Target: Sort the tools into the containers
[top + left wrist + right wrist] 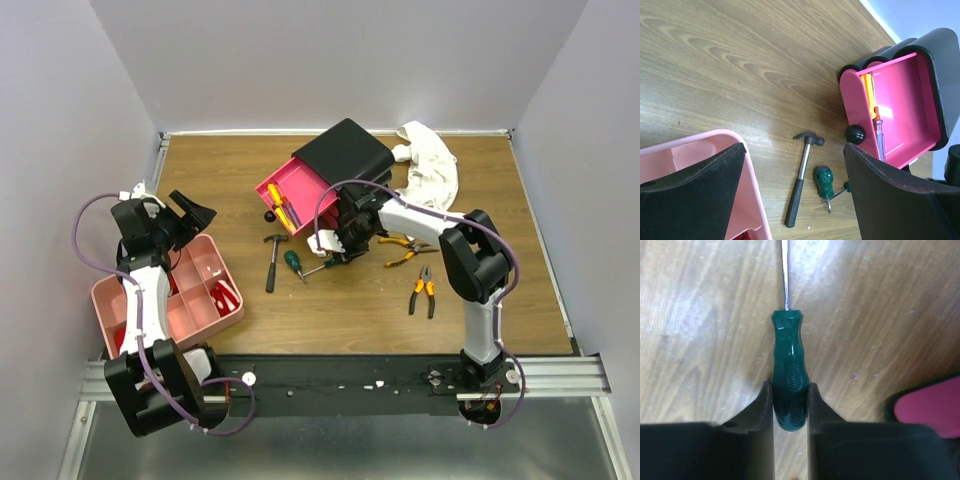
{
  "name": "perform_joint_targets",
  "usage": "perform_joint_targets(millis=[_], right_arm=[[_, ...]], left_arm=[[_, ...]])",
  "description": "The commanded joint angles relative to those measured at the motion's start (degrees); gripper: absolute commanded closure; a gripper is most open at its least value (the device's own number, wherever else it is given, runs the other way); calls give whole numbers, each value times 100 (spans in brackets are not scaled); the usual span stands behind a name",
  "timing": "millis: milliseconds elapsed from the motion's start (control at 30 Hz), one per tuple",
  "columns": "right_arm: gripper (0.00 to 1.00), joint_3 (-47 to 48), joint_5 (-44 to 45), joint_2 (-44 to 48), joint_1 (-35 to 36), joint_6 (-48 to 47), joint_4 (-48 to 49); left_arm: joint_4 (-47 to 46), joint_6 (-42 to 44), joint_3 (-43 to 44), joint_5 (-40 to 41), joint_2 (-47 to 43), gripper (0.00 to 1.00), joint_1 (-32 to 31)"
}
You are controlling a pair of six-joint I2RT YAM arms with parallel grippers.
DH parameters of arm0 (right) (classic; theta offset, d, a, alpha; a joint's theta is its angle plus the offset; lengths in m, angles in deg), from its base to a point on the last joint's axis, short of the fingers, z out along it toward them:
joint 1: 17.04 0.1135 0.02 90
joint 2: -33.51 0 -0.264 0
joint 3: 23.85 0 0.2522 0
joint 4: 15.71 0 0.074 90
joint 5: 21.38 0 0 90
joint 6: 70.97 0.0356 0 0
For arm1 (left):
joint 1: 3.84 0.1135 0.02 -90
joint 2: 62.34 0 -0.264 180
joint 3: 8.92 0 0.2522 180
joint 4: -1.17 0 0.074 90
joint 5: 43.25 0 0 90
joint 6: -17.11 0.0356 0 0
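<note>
**Right wrist view:** the right end effector (790, 390) is pinching a slim screwdriver (787, 340) with a dark green, textured plastic handle. 1 finger presses on each side of the handle's butt end. The handle sits dead centre between the fingers, and the bare metal shaft runs off toward 12 o'clock over the brown wood-grain tabletop (700, 315). Only the last part of the handle is gripped, so the long front end may droop or twist out on the lift. I cannot tell whether it has cleared the tabletop.

**Top external view:** this end effector sits low at mid-tabletop, at 6 o'clock from the open magenta-pink drawer (305, 190) of the black box (345, 150). The handle is hidden beneath it. A thin shaft pokes out toward 8 o'clock and ends just beside a 2nd, stubby green-handled screwdriver (293, 262), near the black-handled hammer (272, 262). A swinging shaft could knock either of them. Orange-and-black pliers (425, 292) lie at 4 o'clock. The left end effector (190, 215) is spread wide and holds nothing. It hangs over the 12 o'clock edge of the shallow pale-pink compartment tray (210, 328).

**Left wrist view:** the hammer and the stubby screwdriver lie between the 2 spread black fingers (695, 195). At 2 o'clock the drawer already holds a yellow-handled screwdriver (869, 90), so it is probably the destination. On the way in, the shaft tip could catch the drawer's front wall.
</note>
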Motion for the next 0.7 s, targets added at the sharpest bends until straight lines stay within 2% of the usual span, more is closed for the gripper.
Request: perform_joint_targets(millis=[0, 33, 200, 267, 300, 367, 400, 467, 500, 567, 600, 667], right_arm=[[93, -457, 107, 520, 39, -532, -872], [99, -545, 45, 983, -5, -506, -951], [99, -398, -647, 2094, -216, -146, -1935], [99, -152, -1017, 2331, -304, 335, -1885], [99, 189, -1176, 2341, -313, 1478, -1675], [99, 586, -1572, 2150, -348, 2774, -931], [99, 822, -1651, 2044, -357, 4200, -630], [99, 1315, -1328, 1737, -357, 5867, 256], [99, 1430, -1240, 1457, -357, 7206, 470], [99, 1370, -1213, 1366, -366, 8225, 1301], [99, 1413, -1143, 1148, -366, 8970, 1402], [99, 1963, -985, 788, -366, 9302, 1177]], left_arm=[[-194, -104, 47, -118, 91, 10, 52], [-229, -130, 56, -127, 117, 10, 52], [-492, -297, -5, -215, 179, 10, 0], [-589, -359, -49, -206, 223, 10, -36], [-607, -394, -102, -198, 240, 10, -79], [-590, -412, -128, -180, 276, 10, -132], [-572, -412, -146, -180, 284, 10, -158], [-546, -412, -129, -180, 302, 10, -229], [-537, -412, -111, -180, 311, 10, -238], [-458, -368, -76, -162, 311, 10, -238], [-423, -333, -15, -154, 302, 10, -247], [-300, -263, 38, -145, 267, 10, -247]])
